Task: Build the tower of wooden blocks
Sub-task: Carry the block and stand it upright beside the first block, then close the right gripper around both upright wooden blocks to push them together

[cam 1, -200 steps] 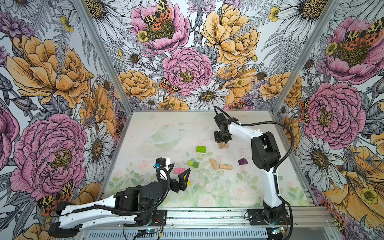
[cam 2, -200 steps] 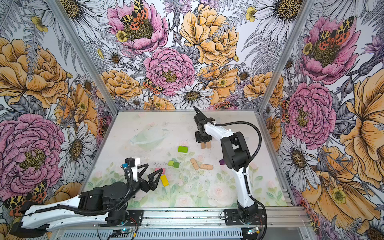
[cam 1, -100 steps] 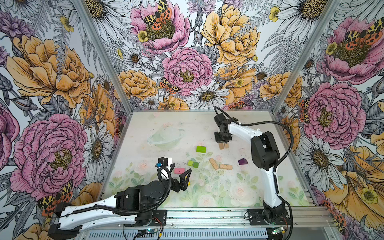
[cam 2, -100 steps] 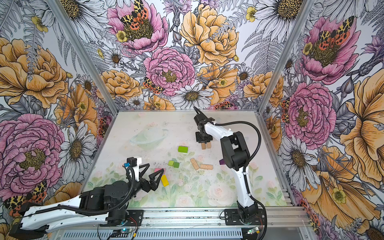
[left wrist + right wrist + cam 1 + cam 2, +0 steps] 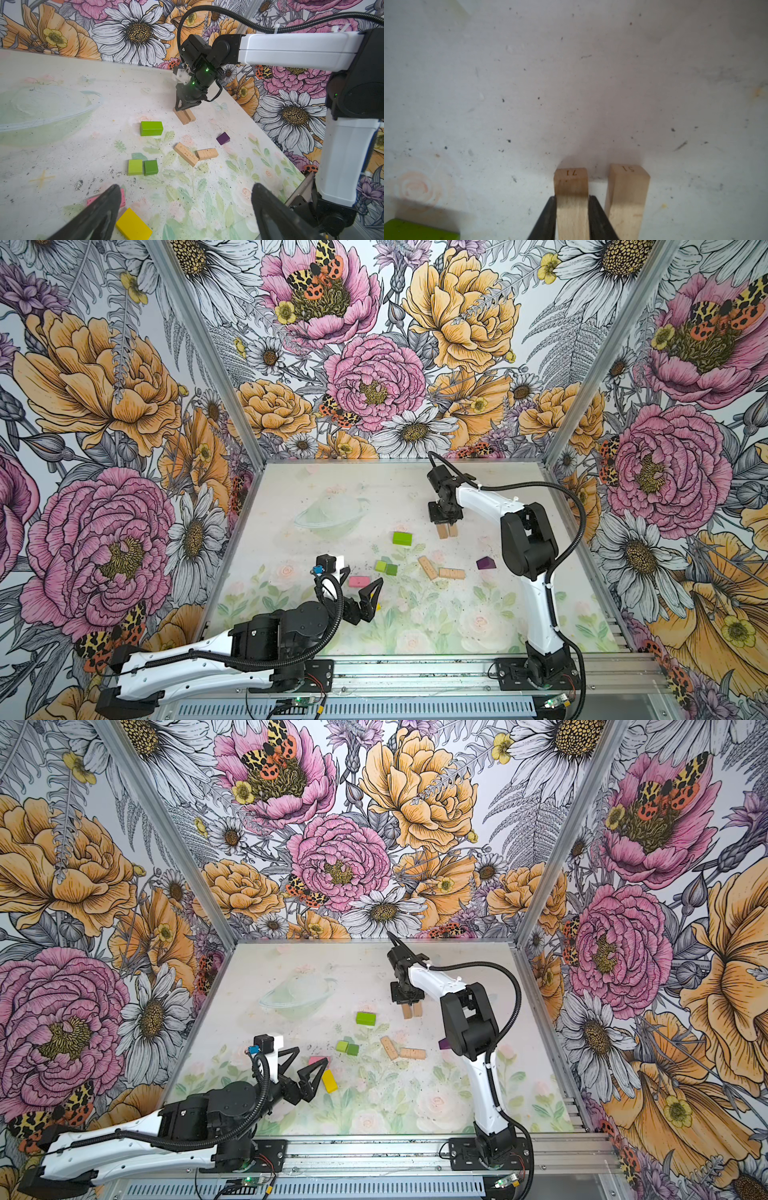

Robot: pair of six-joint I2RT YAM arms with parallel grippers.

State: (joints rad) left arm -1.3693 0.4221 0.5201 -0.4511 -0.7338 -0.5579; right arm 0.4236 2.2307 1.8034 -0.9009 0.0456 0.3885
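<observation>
Jaws of the left gripper (image 5: 311,1055): spread wide with nothing between them, poised over the near-left part of the table (image 5: 291,489).
Pink oblong (image 5: 359,581): flat on the table right below that gripper; in the left wrist view one finger (image 5: 97,209) hides part of it.
Yellow oblong (image 5: 329,1080): flat, just beside the pink oblong on its near side, by the same finger; whether the two touch cannot be told.
Left arm (image 5: 187,664): lies low from the near-left corner along the front rail (image 5: 415,668), wrist lifted and aimed at the table's middle.
Green cubes: the lighter one (image 5: 381,566) and the darker one (image 5: 391,570) touch side by side, just beyond the left gripper and apart from it.
Lime brick (image 5: 402,538): alone, farther back, between the cubes and the right gripper.
Loose tan oblongs (image 5: 428,567) (image 5: 451,573): flat, ends meeting at an angle, clear of both grippers.
Right gripper (image 5: 444,524): clamped on the held tan oblong (image 5: 571,187), pinching its long sides.
Neighbour tan oblong (image 5: 627,193): parallel and just beside it, outside the fingers.
Purple peaked piece (image 5: 485,563): alone, near the right arm's elbow.
Right arm (image 5: 486,499): rises from the near-right base, forearm reaching back toward centre, wrist bent steeply down.
</observation>
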